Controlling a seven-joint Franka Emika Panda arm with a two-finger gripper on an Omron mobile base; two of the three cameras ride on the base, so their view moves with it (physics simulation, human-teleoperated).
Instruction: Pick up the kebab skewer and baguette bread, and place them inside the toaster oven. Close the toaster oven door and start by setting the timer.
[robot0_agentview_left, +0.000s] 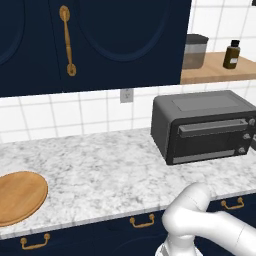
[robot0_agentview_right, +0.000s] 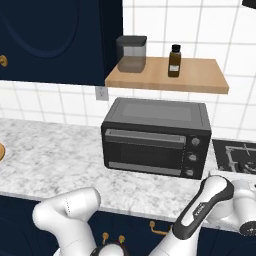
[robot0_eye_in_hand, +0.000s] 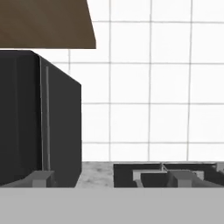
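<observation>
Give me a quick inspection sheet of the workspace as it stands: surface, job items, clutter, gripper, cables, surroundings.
Surface: grey-white marble counter, mostly bare.
Job's things: dark grey boxy toaster oven against the wall, its wide front door shut; skewer and baguette nothing seen.
Clutter: round wooden board at the counter's left end, nothing on it.
Grippers: fingers spread open, holding nothing, level with the oven's right side.
Cables: nothing seen; wall outlet.
Surroundings: wooden shelf with grey canister and brown bottle; stove grate; navy cabinets.
</observation>
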